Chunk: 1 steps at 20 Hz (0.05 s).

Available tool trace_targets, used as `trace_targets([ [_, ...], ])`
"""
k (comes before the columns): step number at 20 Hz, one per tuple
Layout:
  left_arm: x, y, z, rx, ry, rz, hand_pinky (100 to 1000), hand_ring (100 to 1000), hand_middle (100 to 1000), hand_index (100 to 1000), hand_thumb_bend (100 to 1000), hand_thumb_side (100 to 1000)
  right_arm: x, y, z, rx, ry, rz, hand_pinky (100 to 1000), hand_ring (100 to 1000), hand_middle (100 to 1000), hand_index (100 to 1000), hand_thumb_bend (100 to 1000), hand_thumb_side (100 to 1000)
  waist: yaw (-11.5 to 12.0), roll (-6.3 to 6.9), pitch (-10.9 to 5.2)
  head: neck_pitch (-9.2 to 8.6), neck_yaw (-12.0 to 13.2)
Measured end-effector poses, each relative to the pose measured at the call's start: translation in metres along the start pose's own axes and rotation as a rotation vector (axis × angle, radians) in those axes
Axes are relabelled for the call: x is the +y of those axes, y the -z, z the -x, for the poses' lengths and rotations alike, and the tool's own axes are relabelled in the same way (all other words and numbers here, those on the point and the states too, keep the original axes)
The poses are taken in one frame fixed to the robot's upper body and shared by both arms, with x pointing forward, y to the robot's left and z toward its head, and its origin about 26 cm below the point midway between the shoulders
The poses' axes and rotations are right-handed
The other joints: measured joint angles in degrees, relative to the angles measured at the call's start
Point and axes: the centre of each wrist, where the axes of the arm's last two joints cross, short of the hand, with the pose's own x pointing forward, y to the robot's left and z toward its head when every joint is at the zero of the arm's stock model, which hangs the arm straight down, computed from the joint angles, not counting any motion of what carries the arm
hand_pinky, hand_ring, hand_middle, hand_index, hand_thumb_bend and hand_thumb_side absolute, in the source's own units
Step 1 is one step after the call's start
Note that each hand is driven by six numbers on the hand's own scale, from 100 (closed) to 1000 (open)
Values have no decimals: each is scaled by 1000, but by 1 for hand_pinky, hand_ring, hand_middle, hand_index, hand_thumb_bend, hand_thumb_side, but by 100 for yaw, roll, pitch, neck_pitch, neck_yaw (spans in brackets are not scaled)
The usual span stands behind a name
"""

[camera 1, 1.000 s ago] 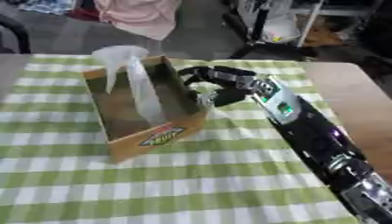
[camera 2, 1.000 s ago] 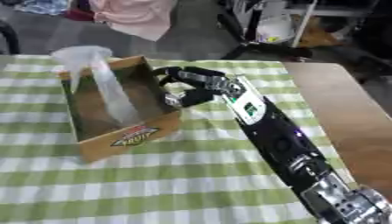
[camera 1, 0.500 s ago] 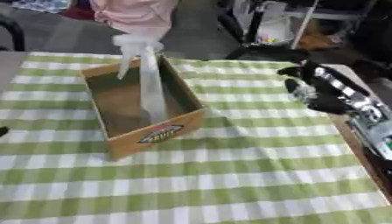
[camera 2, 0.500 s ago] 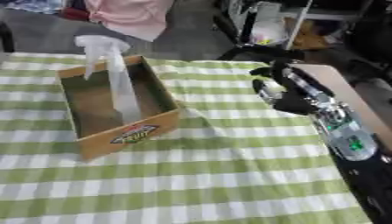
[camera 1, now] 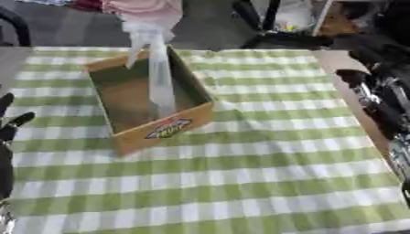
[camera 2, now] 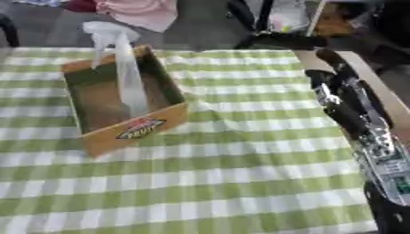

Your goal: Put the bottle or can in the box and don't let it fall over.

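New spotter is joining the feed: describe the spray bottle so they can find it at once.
On the green-checked tablecloth sits an open cardboard box with a printed label on its front. The spray bottle stands upright inside it: tall, slim and see-through with a pale trigger top, the only thing rising above the box walls.

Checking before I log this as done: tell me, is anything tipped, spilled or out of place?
Nothing stands out. The spray bottle stands upright inside the box, and no spill shows on the cloth.
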Motion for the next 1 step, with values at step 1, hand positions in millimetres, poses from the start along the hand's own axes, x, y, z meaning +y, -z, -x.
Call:
trace_targets([
  [1, -1, 0, 1, 5, 0, 7, 801, 1000, 1000, 988, 240, 878, 4, -4, 1, 8, 13, 21, 884, 809, 965, 1000, 100, 530, -6, 0, 0, 26, 19],
])
